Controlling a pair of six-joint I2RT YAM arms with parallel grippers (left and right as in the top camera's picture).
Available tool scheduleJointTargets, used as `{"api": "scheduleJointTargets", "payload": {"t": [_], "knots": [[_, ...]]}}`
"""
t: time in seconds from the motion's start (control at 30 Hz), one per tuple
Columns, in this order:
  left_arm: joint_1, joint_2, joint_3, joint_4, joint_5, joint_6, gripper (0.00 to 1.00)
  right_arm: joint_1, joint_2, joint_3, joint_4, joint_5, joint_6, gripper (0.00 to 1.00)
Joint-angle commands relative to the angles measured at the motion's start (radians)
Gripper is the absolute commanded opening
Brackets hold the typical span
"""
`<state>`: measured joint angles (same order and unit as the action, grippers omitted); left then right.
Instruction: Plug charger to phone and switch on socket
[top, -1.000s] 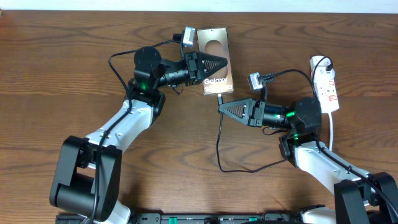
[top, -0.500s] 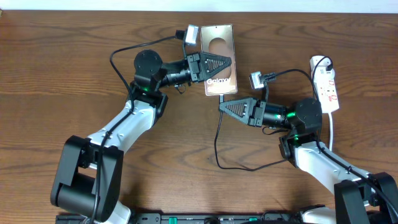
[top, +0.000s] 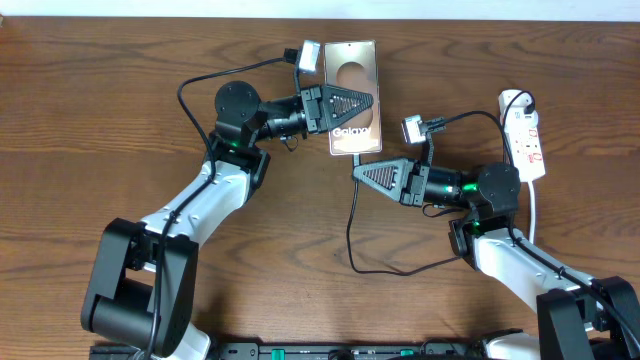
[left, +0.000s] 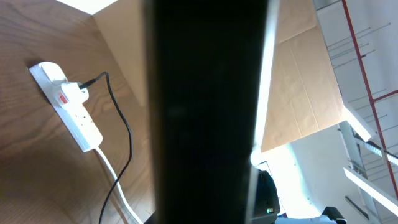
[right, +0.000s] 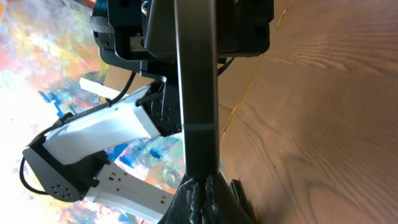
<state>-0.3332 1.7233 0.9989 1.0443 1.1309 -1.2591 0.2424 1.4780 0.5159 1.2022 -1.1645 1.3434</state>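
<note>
In the air above the back of the worktop is the phone, a flat bronze-grey slab with a dark oval on its upper half and white "Galaxy" lettering lower down. It stands almost straight up and down in the overhead view. The left pincer reaches across its lower half from the left and is clamped on it; in the left wrist view a dark slab fills the middle.

Just below the phone's bottom edge sits the right pincer, closed on the tip of the charger. The charger's thin black cable drops from that tip, bows to the left and loops back under the right arm. Whether the tip is in the phone's port cannot be told.

At the right edge lies the socket, a narrow white strip with red marks, a black plug in its far end and a white cord trailing from its near end.

A second ago the phone was tilted and slightly further left; it and the left pincer have shifted right and squared up. The cable hung much the same then.
</note>
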Motion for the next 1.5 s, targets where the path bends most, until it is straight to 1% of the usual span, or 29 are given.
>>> {"api": "scheduleJointTargets", "payload": {"t": [0.0,0.1,0.27,0.6,0.63,0.7,0.73,0.77,0.8,0.9,1.0,1.1,1.17,1.2,1.27,1.3,1.37,1.47], "knots": [[-0.046,-0.011,0.019,0.009,0.126,0.011,0.07,-0.007,0.0,0.013,0.017,0.135,-0.013,0.01],[-0.061,-0.011,0.019,0.009,0.126,0.034,0.07,-0.007,0.0,0.013,0.039,0.147,-0.013,0.01],[-0.072,-0.011,0.019,0.008,0.127,0.037,0.07,-0.007,0.0,0.013,0.074,0.166,-0.013,0.01],[-0.072,-0.011,0.019,-0.019,0.141,0.055,0.07,-0.02,0.0,0.014,0.078,0.171,-0.013,0.01],[-0.072,-0.011,0.019,-0.018,0.14,0.055,0.07,-0.022,0.0,0.014,0.078,0.171,-0.013,0.07],[-0.072,-0.011,0.019,-0.018,0.135,0.055,0.08,-0.027,0.0,0.014,0.077,0.164,-0.013,0.39],[-0.071,-0.011,0.019,-0.018,0.134,0.055,0.07,-0.028,0.0,0.014,0.077,0.159,-0.013,0.48],[-0.071,-0.011,0.019,-0.018,0.132,0.055,0.07,-0.028,0.0,0.014,0.077,0.155,-0.013,0.55],[-0.071,-0.011,0.019,-0.018,0.129,0.055,0.08,-0.028,0.0,0.014,0.077,0.15,-0.014,0.57],[-0.071,-0.011,0.019,-0.018,0.117,0.058,0.08,-0.028,0.0,0.014,0.077,0.129,-0.023,0.58],[-0.071,-0.011,0.019,-0.018,0.102,0.063,0.08,-0.028,0.0,0.014,0.077,0.09,-0.044,0.57],[-0.071,-0.011,0.019,-0.019,0.095,0.063,0.08,-0.028,0.0,0.014,0.077,0.064,-0.051,0.5],[-0.071,-0.011,0.019,-0.019,0.095,0.063,0.07,-0.028,0.0,0.014,0.077,0.046,-0.056,0.49],[-0.071,-0.011,0.019,-0.026,0.094,0.063,0.08,-0.028,0.0,0.014,0.077,0.034,-0.074,0.46],[-0.071,-0.011,0.019,-0.064,0.091,0.076,0.07,-0.028,0.0,0.014,0.077,0.011,-0.111,0.41],[-0.071,-0.011,0.019,-0.093,0.091,0.095,0.07,-0.028,0.0,0.014,0.077,0.002,-0.126,0.4],[-0.071,-0.011,0.019,-0.186,0.092,0.161,0.07,-0.03,0.0,0.014,0.071,-0.029,-0.183,0.41],[-0.071,-0.011,0.019,-0.36,0.088,0.27,0.07,-0.05,0.0,0.014,-0.008,-0.076,-0.27,0.44]]}}
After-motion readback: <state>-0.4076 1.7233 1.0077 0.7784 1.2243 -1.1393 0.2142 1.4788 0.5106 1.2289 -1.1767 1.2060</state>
